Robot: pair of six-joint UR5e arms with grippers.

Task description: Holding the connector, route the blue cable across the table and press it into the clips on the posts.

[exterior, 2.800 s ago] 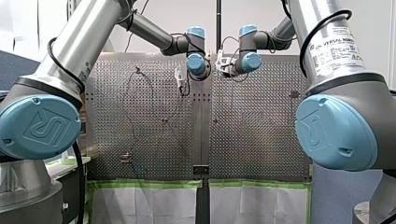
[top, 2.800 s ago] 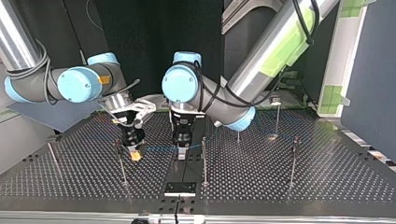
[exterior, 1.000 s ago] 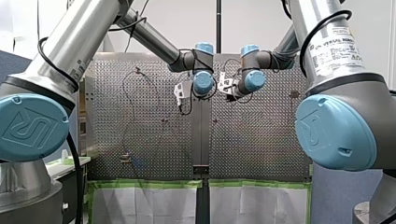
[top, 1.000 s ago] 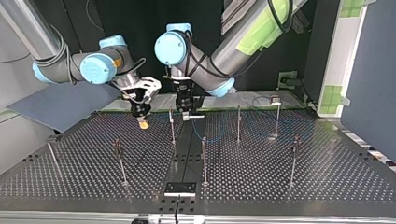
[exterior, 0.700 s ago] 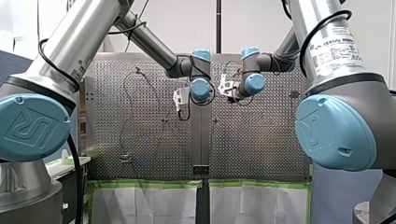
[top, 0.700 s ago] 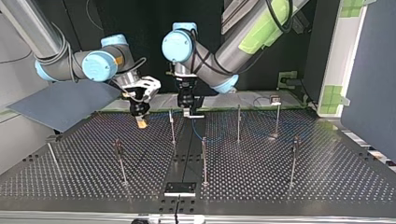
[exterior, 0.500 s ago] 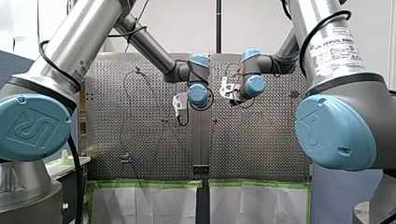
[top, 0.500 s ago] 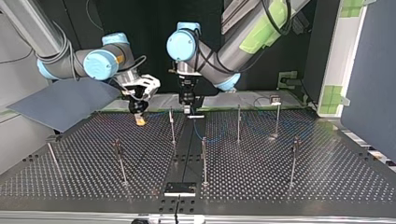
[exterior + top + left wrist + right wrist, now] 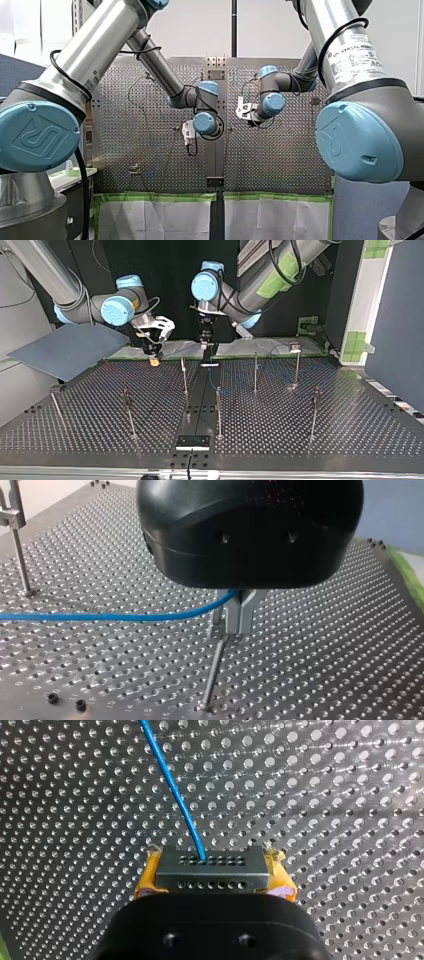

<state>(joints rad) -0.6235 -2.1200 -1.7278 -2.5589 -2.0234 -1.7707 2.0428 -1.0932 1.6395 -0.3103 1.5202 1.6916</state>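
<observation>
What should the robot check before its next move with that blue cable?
1. Connector gripped: ok. The right arm's jaws are closed on the connector, with a yellow pad on each side.
2. Cable joined to connector: ok. The blue cable runs out of its front face.
3. Cable guided: ok. It passes into the left arm's jaws, which are closed.
4. Cable seated in the clip of the post just under those jaws: cannot tell, the jaws cover it.
5. Room between the two sets of jaws: ok. In the top view they hang apart.
</observation>
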